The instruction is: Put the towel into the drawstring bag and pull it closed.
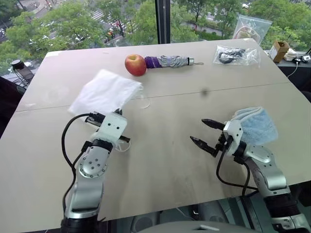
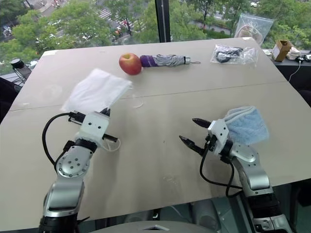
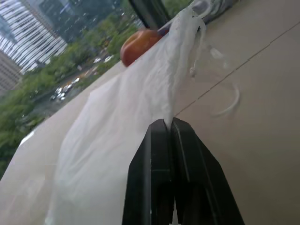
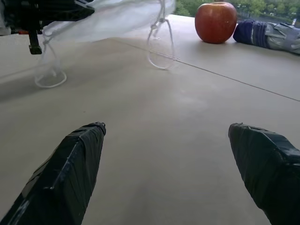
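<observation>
1. I have my left gripper [image 3: 169,123] clamped tight on one edge of the drawstring bag [image 1: 104,91]; its white fabric drapes away from the pinch, lifted off the table [image 1: 170,160], which I judge is meant to let the mouth hang open
2. The bag's thin cord loops [image 4: 159,44] dangle from its mouth towards the table
3. My right gripper [image 1: 208,134] hovers over bare table with its two black fingers spread wide apart, holding and touching nothing
4. The towel [image 1: 257,125], light blue and folded, lies on the table just behind my right wrist, not yet picked up
5. An apple [image 1: 135,64] and a folded umbrella [image 1: 170,61] sit beyond the bag
</observation>
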Controlling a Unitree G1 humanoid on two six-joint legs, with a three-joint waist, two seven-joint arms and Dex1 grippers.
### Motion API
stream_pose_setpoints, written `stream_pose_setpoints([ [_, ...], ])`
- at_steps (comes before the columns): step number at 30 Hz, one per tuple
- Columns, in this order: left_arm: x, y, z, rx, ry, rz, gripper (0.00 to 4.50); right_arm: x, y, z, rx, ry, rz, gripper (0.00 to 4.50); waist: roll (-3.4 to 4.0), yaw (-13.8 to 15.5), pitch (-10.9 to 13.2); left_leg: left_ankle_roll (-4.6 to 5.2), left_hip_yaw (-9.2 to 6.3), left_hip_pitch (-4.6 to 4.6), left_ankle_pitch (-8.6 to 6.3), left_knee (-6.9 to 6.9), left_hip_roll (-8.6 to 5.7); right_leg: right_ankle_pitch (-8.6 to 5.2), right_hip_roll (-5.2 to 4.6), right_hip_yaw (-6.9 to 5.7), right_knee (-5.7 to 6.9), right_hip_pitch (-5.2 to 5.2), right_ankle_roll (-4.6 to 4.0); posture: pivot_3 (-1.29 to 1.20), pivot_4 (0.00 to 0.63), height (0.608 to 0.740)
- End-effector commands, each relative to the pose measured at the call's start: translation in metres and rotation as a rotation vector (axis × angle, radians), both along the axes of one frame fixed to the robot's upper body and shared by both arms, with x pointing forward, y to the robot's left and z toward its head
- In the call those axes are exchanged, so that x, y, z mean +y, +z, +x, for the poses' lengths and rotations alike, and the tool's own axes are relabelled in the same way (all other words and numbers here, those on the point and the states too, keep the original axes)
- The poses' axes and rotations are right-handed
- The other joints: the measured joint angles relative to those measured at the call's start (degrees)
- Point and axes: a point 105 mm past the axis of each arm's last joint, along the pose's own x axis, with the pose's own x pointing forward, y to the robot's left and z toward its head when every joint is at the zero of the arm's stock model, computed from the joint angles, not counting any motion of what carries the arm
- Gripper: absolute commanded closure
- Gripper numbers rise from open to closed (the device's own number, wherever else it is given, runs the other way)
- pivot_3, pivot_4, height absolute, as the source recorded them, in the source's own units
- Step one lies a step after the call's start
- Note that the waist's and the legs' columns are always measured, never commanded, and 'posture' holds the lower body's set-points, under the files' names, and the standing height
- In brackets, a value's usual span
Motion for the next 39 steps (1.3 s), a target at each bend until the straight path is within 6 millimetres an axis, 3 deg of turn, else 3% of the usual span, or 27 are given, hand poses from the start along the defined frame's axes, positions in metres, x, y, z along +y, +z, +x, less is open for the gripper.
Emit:
stream_pose_setpoints([
  [1, 0.002, 0.022, -0.001, 0.003, -0.161, -0.092, 4.46, 0.000, 0.013, 0.003, -0.050, 0.003, 0.014, 0.00, 0.00, -0.03, 0.00, 0.00, 0.02, 0.00, 0.00, 0.00, 0.00, -0.01, 0.00, 0.00, 0.00, 0.00, 0.01, 0.00, 0.150, 0.740],
  [5, 0.002, 0.023, 0.001, 0.095, -0.253, -0.320, 4.46, 0.001, 0.016, 0.004, -0.059, -0.005, 0.021, 0.00, 0.01, -0.06, 0.00, 0.00, 0.02, 0.00, 0.00, 0.00, 0.00, -0.04, 0.02, -0.01, 0.00, 0.00, 0.07, 0.00, 0.150, 0.740],
  [15, -0.020, -0.002, -0.011, 0.399, -0.481, -0.480, 4.46, 0.004, 0.018, 0.001, -0.070, -0.038, 0.039, 0.00, 0.00, -0.13, 0.01, 0.00, 0.01, 0.00, 0.00, 0.00, -0.01, -0.06, 0.05, 0.01, 0.01, 0.00, 0.10, 0.00, 0.150, 0.740],
  [24, -0.019, -0.035, -0.018, 0.611, -0.514, -0.458, 4.46, 0.007, 0.016, -0.002, -0.066, -0.051, 0.047, 0.00, 0.00, -0.14, 0.02, 0.00, 0.07, 0.03, 0.00, 0.00, 0.01, -0.08, 0.07, 0.08, 0.01, -0.01, 0.13, 0.00, 0.150, 0.740],
  [30, -0.011, -0.062, -0.021, 0.791, -0.437, -0.612, 4.46, 0.007, 0.015, -0.002, -0.068, -0.046, 0.040, 0.00, 0.01, -0.15, 0.02, 0.00, 0.06, 0.03, 0.00, 0.00, 0.01, -0.09, 0.07, 0.08, 0.01, -0.02, 0.14, 0.00, 0.150, 0.740],
  [34, -0.005, -0.057, -0.012, 0.707, -0.394, -0.506, 4.46, 0.005, 0.018, 0.000, -0.074, -0.050, 0.036, 0.00, -0.01, -0.14, 0.03, 0.00, 0.04, 0.03, 0.00, 0.00, 0.01, -0.09, 0.07, 0.07, 0.01, -0.02, 0.14, 0.00, 0.150, 0.740],
  [39, -0.004, -0.002, 0.017, 0.236, -0.336, -0.182, 4.46, 0.003, 0.018, 0.000, -0.075, -0.050, 0.037, 0.00, -0.02, 0.35, 0.03, 0.00, 0.03, 0.01, 0.00, 0.00, 0.01, -0.01, 0.05, 0.06, 0.01, -0.02, 0.00, 0.00, 0.150, 0.740],
])
